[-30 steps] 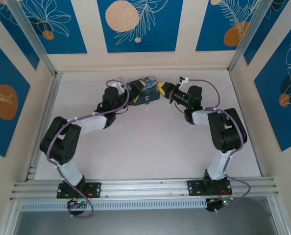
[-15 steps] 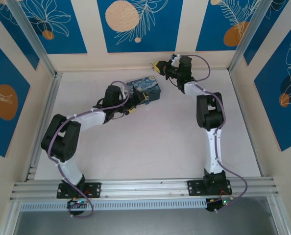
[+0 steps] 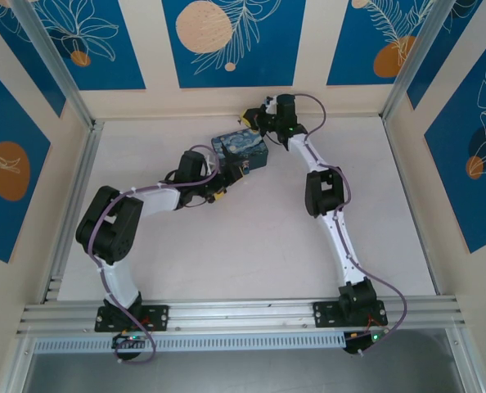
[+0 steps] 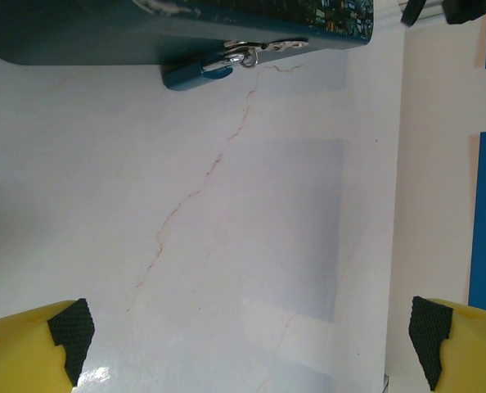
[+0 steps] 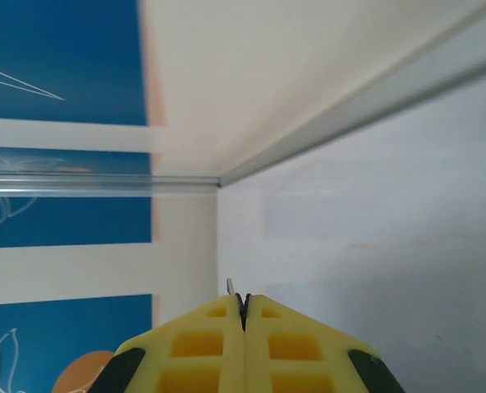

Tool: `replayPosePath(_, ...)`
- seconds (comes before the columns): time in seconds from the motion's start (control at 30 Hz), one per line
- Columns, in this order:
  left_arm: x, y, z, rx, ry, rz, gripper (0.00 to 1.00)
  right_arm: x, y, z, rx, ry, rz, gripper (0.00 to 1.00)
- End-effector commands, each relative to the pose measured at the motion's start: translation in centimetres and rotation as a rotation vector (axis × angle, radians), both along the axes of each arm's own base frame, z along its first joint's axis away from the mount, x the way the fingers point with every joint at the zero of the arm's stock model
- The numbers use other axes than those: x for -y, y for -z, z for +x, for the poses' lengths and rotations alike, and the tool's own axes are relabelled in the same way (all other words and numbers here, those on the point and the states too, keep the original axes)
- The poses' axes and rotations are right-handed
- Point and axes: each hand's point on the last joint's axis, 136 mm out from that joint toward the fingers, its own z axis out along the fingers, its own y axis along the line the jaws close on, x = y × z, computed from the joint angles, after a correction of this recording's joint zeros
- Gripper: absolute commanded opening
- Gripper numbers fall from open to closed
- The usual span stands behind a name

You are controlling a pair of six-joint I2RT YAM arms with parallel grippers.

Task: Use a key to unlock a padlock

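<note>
The padlock [image 4: 195, 73] lies on the desk [image 4: 292, 246] tight against the lower edge of the painted box [image 3: 241, 149], its thin silvery shackle [image 4: 245, 56] looped through the box's metal hasp, so it is tethered there and can only swing a little. The left gripper [image 4: 249, 334] faces it with its jaws spread wide and nothing between them, the black pads [image 4: 73, 329] apart to either side. This looks like a set-up for steadying the blue body so that the keyhole does not wander. From the left wrist view the padlock sits ahead of the gripper and somewhat to the left of its centre line, well short of the pads and not touching them. The right gripper [image 5: 243, 315] is clenched, its yellow fingertips pressed together, and a thin grey sliver [image 5: 230, 286] pokes out just above the seam; I judge this to be the key, pinched by its head so the blade sticks forward. In the overhead view the right gripper hangs by the back wall [image 5: 325, 74], behind the box, with the box standing between it and the padlock. So the key is well apart from the lock and aimed away from it, and it will need bringing round to the hasp side
</note>
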Motion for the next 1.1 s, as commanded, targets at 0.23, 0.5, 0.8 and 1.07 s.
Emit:
replayPosePath(0.23, -0.3, -0.1, -0.9, 0.019, 0.023, 0.021, 1.00, -2.8, 1.3, -6.9, -0.048, -0.167, -0.124, 0.00)
replayPosePath(0.5, -1.0, -0.6, -2.4, 0.035, 0.043, 0.034, 1.00, -3.2, 4.0, -14.4, -0.109, -0.203, -0.140, 0.00)
replayPosePath(0.8, -2.3, 2.4, -6.0, 0.089, 0.215, 0.188, 0.97, -3.3, 3.1, -16.9, -0.111, -0.190, -0.144, 0.00)
replayPosePath(1.07, -1.7, 5.3, -6.8, 0.191, 0.297, 0.308, 0.88, -3.7, 3.1, -17.6, -0.117, -0.201, -0.155, 0.00)
